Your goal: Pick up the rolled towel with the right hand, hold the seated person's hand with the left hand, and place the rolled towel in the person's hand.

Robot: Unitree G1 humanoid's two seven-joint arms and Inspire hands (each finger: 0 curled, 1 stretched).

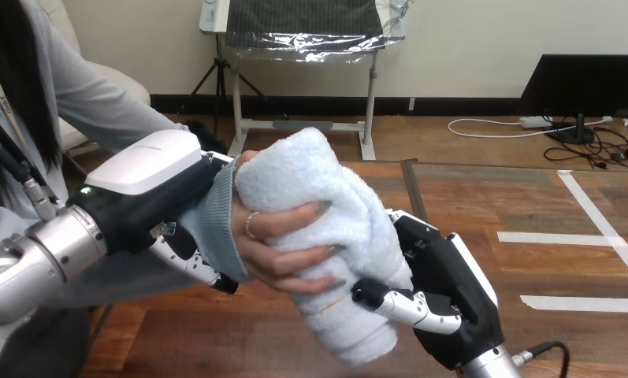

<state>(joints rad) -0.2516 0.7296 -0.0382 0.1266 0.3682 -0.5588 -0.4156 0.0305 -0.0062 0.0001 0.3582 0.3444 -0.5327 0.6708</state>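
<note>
Item 1: rolled towel [326, 189]. White terry cloth, rolled into a thick bundle. It is held up off the tabletop [531, 197] near the middle of the head view, tilted, with its upper end toward the far left and its lower end toward the near right. Two hands are on it.

Item 2: person's hand [275, 252]. It comes in from the view's left in a grey sleeve. Its fingers are wrapped across the towel's middle from the left, fingertips lying on the front of the roll.

Item 3: left hand [149, 169]. White back shell up, silver forearm entering from the lower left edge. The hand's body lies over the person's wrist at the grey cuff [216, 220]. Its black-and-white fingers [191, 260] show just below the cuff, curled under the wrist, so the hand is clasped around it.

Item 4: right hand [452, 283]. It rises from the bottom edge at the right, palm against the towel's lower right side. Its thumb [409, 305] lies across the front of the lower end, clamping the roll. The remaining fingers are hidden behind the cloth.

Item 5: tabletop. Brown wood, lying under both hands. Plain white tape strips [570, 236] are stuck to its right part, well apart from the towel.
</note>
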